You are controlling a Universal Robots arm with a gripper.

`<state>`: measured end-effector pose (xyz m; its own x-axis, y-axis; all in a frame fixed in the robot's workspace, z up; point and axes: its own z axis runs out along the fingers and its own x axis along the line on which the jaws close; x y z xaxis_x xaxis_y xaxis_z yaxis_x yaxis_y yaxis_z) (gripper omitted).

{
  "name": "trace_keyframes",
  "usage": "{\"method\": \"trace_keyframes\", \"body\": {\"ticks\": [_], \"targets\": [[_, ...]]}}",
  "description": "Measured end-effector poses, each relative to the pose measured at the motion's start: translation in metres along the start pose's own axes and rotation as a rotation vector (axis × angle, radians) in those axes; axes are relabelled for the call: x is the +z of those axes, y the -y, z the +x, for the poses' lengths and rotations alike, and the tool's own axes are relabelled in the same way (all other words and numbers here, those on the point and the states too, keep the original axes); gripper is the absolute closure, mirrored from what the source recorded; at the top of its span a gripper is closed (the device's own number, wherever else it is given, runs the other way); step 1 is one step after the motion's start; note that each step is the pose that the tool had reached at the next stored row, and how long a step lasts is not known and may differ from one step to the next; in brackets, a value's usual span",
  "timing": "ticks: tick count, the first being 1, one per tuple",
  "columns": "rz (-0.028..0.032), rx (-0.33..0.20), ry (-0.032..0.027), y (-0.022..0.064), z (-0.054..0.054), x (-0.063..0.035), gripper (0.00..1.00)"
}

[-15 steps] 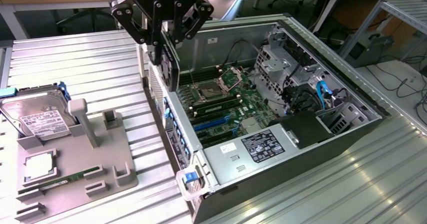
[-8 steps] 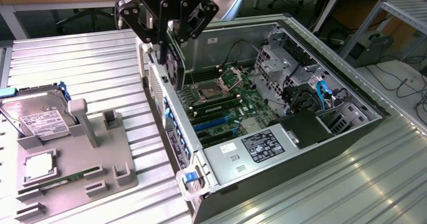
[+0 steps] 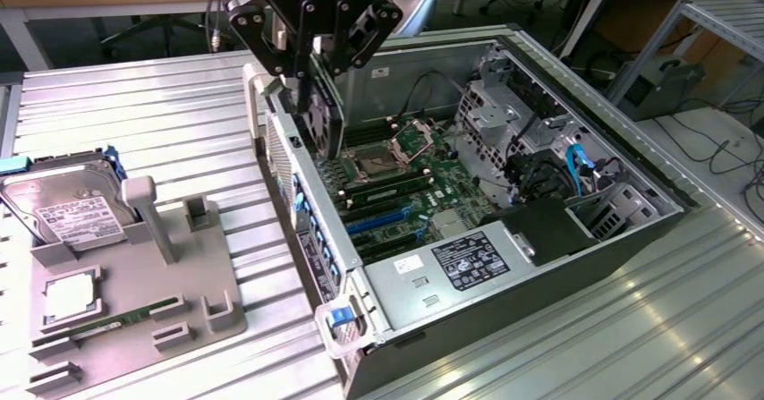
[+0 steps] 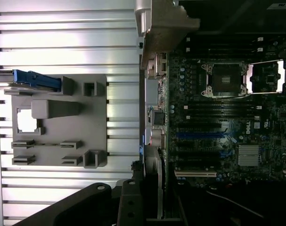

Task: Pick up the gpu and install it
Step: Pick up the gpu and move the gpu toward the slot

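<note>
Nearest the exterior camera sits a grey moulded plastic fixture tray [image 3: 209,324], at the exterior view's left. It carries a boxy silver hard drive with a white label [image 3: 66,210], a square silver processor chip [image 3: 72,297] and a small narrow green memory stick [image 3: 110,322]. To the exterior view's right an open grey metal computer case [image 3: 597,123] lies on a ribbed metal table [image 3: 143,114], its green motherboard [image 3: 448,190] exposed.

Over the far end of the case, a black two-fingered gripper [image 3: 318,67] is clenched on the upper edge of the gpu [image 3: 325,118], a thin flat dark circuit card. The card hangs upright just inside the case wall on the exterior view's left. The gripper's upper body is cut off by the frame. The card's lower edge shows to the left of the open processor socket [image 3: 376,161]; whether it touches the board I cannot tell. In the wrist view the gripper's black body covers the near part of the scene.

Blue and black expansion slots [image 3: 385,214] lie nearer than the card. Room over the board is open towards the exterior view's right as far as the metal drive cage [image 3: 502,105]; on the other side the wall stands just beside the card.
</note>
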<state>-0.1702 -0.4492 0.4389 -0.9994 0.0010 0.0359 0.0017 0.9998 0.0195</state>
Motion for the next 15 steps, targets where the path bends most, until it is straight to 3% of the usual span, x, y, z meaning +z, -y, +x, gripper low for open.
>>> {"method": "trace_keyframes", "body": {"ticks": [5, 6, 10, 11, 15], "targets": [[0.0001, 0.000, 0.0013, 0.0001, -0.0039, 0.0007, 0.72], [0.0006, 0.000, 0.0051, 0.0000, -0.0039, 0.0006, 0.72], [0.0013, -0.003, 0.0443, 0.0000, -0.0041, 0.0010, 0.72], [0.0014, -0.003, 0.0476, 0.0000, -0.0044, 0.0011, 0.72], [0.0012, -0.003, 0.0490, 0.0000, -0.0057, 0.0014, 0.72]]}}
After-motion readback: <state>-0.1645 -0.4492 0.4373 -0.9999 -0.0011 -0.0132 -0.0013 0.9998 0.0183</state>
